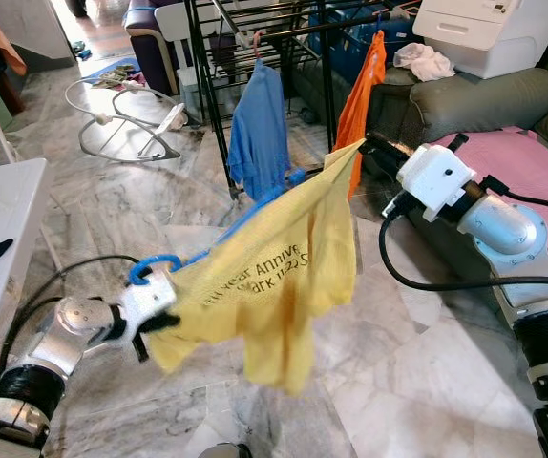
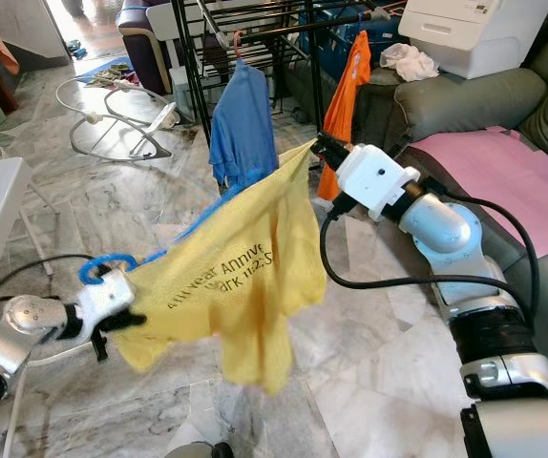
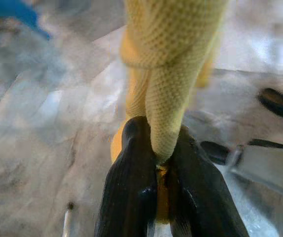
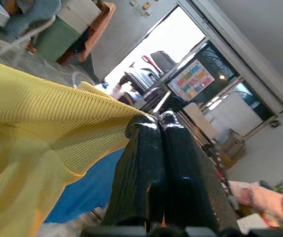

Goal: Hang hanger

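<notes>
Right now your yellow shirt point(image 1: 274, 272) hangs stretched between both grippers, in front of the black drying rack point(image 1: 219, 95). The left gripper point(image 3: 157, 163) is pinched tight on one bunched edge, close to the blue hanger point(image 1: 152, 265); the right gripper point(image 4: 154, 126) is clamped on the opposite corner, nearer the rack. Your risk: the hanger is only partly threaded, so pulling the fabric tauter could slide it out or tear your grip loose. Print reads roughly "Year Annive…", with roughly "Mark 11.22…" below it.
</notes>
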### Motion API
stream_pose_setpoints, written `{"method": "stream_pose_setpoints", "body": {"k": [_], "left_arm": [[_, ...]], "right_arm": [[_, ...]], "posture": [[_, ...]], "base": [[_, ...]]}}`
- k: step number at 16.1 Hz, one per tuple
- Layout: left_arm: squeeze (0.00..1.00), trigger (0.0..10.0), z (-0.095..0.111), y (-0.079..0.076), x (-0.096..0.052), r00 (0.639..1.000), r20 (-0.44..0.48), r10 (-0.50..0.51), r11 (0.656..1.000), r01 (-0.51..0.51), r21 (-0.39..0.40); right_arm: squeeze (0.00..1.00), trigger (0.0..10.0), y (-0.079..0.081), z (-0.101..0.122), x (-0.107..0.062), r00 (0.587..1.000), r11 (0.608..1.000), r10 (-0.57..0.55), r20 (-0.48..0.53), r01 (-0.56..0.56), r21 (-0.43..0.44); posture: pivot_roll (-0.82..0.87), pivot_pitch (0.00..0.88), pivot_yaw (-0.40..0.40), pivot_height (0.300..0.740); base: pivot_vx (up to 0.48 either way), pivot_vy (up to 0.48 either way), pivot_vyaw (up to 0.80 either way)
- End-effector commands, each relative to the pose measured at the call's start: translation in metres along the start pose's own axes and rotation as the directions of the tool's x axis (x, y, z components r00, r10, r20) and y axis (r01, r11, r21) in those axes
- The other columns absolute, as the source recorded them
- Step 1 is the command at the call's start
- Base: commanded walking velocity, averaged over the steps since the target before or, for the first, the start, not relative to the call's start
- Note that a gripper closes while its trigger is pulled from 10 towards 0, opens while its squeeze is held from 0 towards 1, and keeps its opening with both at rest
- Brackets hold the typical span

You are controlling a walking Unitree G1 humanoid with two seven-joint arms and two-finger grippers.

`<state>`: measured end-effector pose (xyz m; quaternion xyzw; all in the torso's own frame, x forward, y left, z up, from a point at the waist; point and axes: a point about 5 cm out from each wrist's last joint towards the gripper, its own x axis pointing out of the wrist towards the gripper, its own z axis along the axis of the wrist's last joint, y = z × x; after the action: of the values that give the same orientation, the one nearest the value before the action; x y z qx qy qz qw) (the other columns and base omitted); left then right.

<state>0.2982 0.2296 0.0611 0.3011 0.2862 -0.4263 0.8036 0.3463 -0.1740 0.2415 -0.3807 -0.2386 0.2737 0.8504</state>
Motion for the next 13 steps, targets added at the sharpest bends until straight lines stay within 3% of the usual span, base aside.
{"method": "stream_pose_setpoints", "body": {"k": [1,3,5,6,7,9,10,13], "left_arm": [[0.0,0.0,-0.014,-0.007,-0.004,0.996,-0.066,-0.056,0.998,0.056,0.004],[0.0,0.0,-0.019,-0.02,-0.004,0.98,-0.084,-0.18,0.984,0.18,-0.009],[0.0,0.0,-0.021,-0.024,-0.004,0.973,-0.095,-0.212,0.977,0.213,0.003],[0.0,0.0,-0.019,-0.019,-0.002,0.985,-0.082,-0.151,0.989,0.151,-0.006],[0.0,0.0,-0.014,-0.005,-0.001,0.999,-0.047,-0.018,0.999,0.016,-0.04],[0.0,0.0,-0.012,0.005,-0.002,0.996,-0.029,0.089,0.993,-0.091,-0.07],[0.0,0.0,-0.01,0.02,-0.007,0.968,-0.018,0.249,0.96,-0.249,-0.126],[0.0,0.0,-0.009,0.036,-0.013,0.911,-0.013,0.412,0.881,-0.402,-0.247]], "right_arm": [[0.0,0.0,-0.029,0.013,0.003,0.991,0.992,-0.12,0.051,0.122,-0.044],[0.0,0.0,-0.035,0.022,0.015,0.988,0.989,-0.122,0.097,0.129,-0.069],[0.0,0.0,-0.037,0.028,0.023,0.986,0.989,-0.113,0.124,0.123,-0.079],[0.0,0.0,-0.037,0.032,0.027,0.986,0.99,-0.088,0.142,0.103,-0.097],[0.0,0.0,-0.035,0.032,0.028,0.989,0.993,-0.051,0.141,0.065,-0.098],[0.0,0.0,-0.034,0.028,0.025,0.991,0.995,-0.03,0.127,0.042,-0.093],[0.0,0.0,-0.032,0.018,0.014,0.996,0.997,-0.016,0.09,0.022,-0.068],[0.0,0.0,-0.026,0.001,-0.009,1.0,0.999,-0.004,0.016,0.005,-0.047]], "posture": [[-0.07,0.031,0.093,0.74],[-0.06,0.036,0.091,0.74],[-0.06,0.036,0.091,0.74],[-0.06,0.035,0.089,0.74],[-0.06,0.035,0.08,0.74],[-0.06,0.035,0.08,0.74],[-0.06,0.037,0.08,0.74],[-0.07,0.041,0.093,0.74]], "base": [[0.0,0.0,0.0],[0.0,0.0,0.0],[0.0,0.0,0.0],[0.0,0.0,0.0],[0.0,0.0,0.0],[0.0,0.0,0.0],[0.0,0.0,0.0],[0.0,0.0,0.0]]}}
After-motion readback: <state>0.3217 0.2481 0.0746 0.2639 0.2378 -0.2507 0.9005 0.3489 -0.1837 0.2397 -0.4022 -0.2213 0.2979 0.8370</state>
